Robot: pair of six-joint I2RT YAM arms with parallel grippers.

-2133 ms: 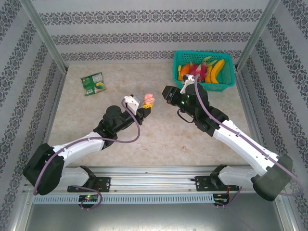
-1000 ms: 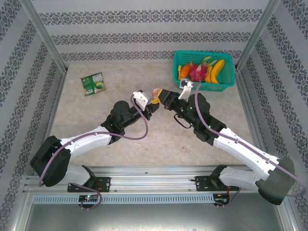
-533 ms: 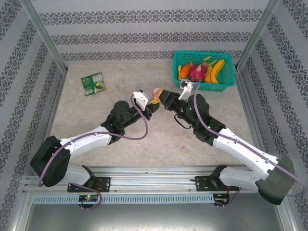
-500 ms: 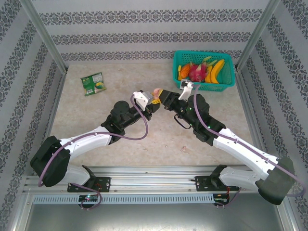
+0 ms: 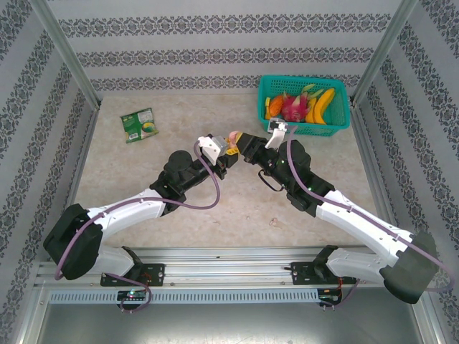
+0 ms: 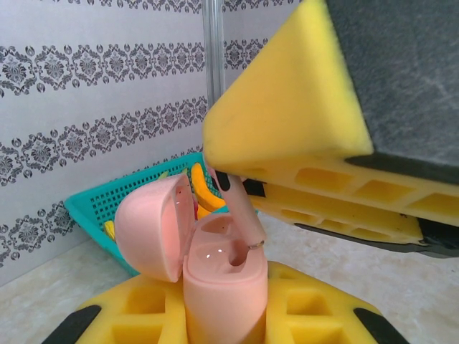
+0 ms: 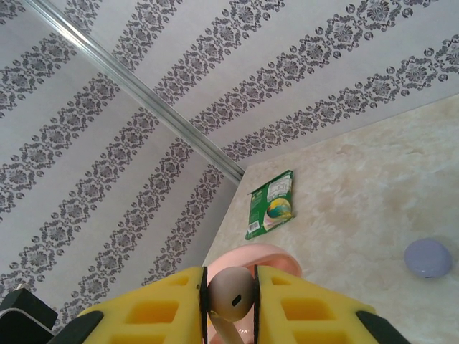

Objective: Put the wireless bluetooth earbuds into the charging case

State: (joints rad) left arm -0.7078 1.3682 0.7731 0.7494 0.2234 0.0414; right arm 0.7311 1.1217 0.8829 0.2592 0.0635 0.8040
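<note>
A pale pink charging case (image 6: 226, 287) stands upright between the yellow pads of my left gripper (image 6: 226, 319), which is shut on it. Its lid (image 6: 154, 226) is swung open to the left. My right gripper (image 7: 231, 297) is shut on a pale pink earbud (image 7: 231, 292). In the left wrist view the earbud's stem (image 6: 240, 208) slants down, its metal tip at the mouth of a socket in the case. From above, both grippers meet at mid-table, left gripper (image 5: 225, 153) below the pink case (image 5: 233, 136), right gripper (image 5: 240, 145) beside it.
A teal basket (image 5: 337, 129) of toy fruit sits at the back right, close behind the right wrist. A green packet (image 5: 139, 124) lies at the back left. A lilac rounded object (image 7: 428, 258) rests on the table. A tiny pale bit (image 5: 275, 221) lies nearer the front.
Two seconds ago the grippers were apart; the left, with the case, and the right, with the earbud, have come together. Over the last second they have barely moved.
</note>
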